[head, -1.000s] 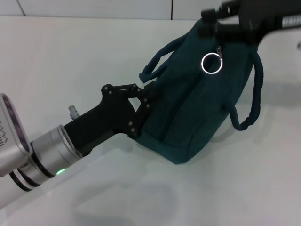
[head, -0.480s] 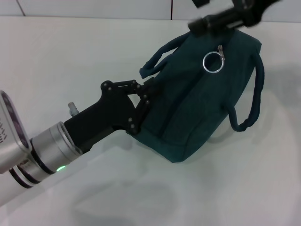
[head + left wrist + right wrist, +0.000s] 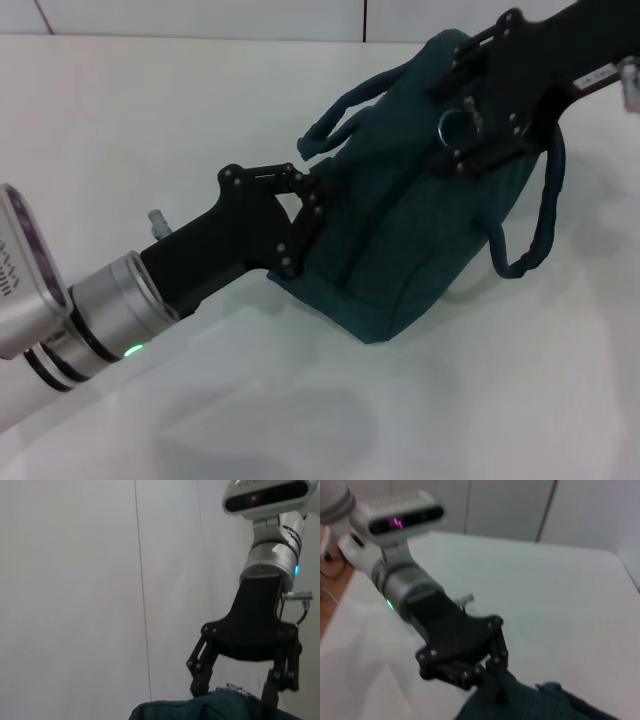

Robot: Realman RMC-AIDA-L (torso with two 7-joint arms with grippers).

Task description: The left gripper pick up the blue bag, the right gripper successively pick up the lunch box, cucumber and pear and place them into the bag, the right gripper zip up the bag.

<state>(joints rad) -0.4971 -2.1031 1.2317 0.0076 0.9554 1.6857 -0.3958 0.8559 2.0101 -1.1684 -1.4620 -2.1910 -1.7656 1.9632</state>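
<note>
Head view showed the left claw (image 3: pixel 312 212) clamped on the near left edge of the blue bag (image 3: pixel 400 250), its black linkages pressed into the fabric and its silver-white arm running back toward the lower left. The right wrist view confirmed that grip, both fingers closed on the bag's edge (image 3: pixel 492 680). The right claw (image 3: pixel 462 115) hung over the top of the bag, reaching in from the upper right, with its fingers spread on either side of the zipper's metal ring pull (image 3: pixel 452 125); whether it touched the ring could not be told. The bag rested on the white counter (image 3: pixel 150 120), its top tilted away, 1 padded handle (image 3: pixel 345 110) looping out at the left and another (image 3: pixel 535 225) hanging down at the right.
</note>
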